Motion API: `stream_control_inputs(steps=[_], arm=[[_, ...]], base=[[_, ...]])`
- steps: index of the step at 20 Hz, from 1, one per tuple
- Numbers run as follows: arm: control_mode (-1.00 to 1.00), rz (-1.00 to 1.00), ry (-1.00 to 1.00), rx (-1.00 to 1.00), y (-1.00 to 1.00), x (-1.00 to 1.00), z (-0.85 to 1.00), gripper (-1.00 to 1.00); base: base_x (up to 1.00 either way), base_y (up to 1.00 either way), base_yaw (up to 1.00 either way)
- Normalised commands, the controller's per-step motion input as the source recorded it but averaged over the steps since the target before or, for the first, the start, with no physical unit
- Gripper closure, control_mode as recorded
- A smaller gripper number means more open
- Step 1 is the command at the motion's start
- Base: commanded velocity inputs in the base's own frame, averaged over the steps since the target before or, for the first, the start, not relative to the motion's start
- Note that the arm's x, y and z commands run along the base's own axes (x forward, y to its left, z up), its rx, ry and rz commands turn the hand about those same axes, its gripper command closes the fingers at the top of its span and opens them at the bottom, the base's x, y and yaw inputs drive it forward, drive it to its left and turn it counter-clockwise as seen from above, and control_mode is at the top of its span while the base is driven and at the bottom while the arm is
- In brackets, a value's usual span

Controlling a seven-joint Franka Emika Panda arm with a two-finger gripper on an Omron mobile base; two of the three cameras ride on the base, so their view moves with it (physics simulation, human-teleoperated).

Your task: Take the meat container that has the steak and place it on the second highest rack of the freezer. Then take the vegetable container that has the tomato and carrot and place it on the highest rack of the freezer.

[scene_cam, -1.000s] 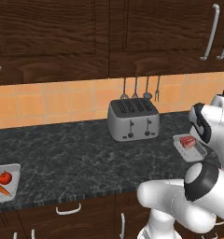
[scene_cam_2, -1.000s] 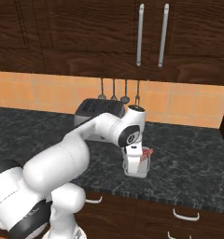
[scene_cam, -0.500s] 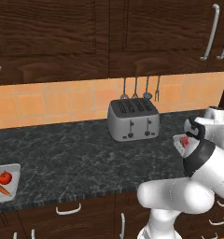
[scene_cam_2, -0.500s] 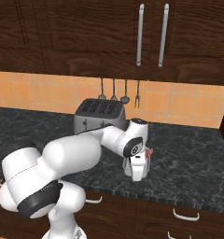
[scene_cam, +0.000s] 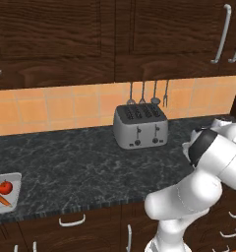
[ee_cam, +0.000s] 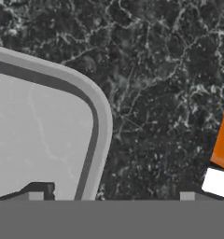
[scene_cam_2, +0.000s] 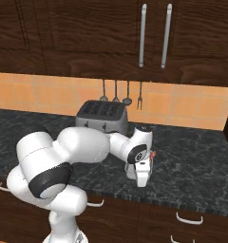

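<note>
My gripper [scene_cam_2: 141, 182] points down at the counter, low over the meat container, and its jaws are open. In the hand view the gripper [ee_cam: 112, 196] straddles the grey container's rounded rim [ee_cam: 98, 122], one fingertip [ee_cam: 37, 195] inside the tray and the other outside on the counter. A sliver of the red steak [scene_cam_2: 154, 154] peeks out behind the hand. The vegetable container [scene_cam: 13, 179] sits at the counter's far left with the tomato [scene_cam: 5, 186] and the carrot [scene_cam: 0, 198] in it. The freezer and its racks are out of view.
A grey toaster [scene_cam: 139, 125] stands at the back of the dark stone counter [scene_cam: 75, 162], with utensils hanging on the orange tiles above it. Dark wood cabinets run overhead and drawers below. An orange and white shape [ee_cam: 222, 154] sits at the hand view's right edge.
The arm has folded lower and the hand has come down onto the meat container. In the left base view the arm now covers that container. The jaws stayed open.
</note>
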Motion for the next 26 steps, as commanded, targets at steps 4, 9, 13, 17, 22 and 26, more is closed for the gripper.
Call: stream_control_inputs(steps=[4,9,13,17,22,26], arm=[[-1.0,0.0,0.0,0.0,0.0,0.0,0.0,1.0],[-1.0,0.0,0.0,0.0,0.0,0.0,0.0,1.0],[-1.0,0.0,-0.12,0.0,0.09,-0.31,0.32,1.0],[-1.0,-0.03,-0.46,0.0,0.48,-0.58,1.0,1.0],[-1.0,-0.07,-0.56,-0.09,0.97,-0.55,1.0,1.0],[-1.0,-0.08,-0.35,-0.11,1.0,-0.39,1.0,1.0]], base=[[0.0,0.0,0.0],[0.0,0.0,0.0],[0.0,0.0,0.0],[0.0,0.0,0.0],[0.0,0.0,0.0],[0.0,0.0,0.0]])
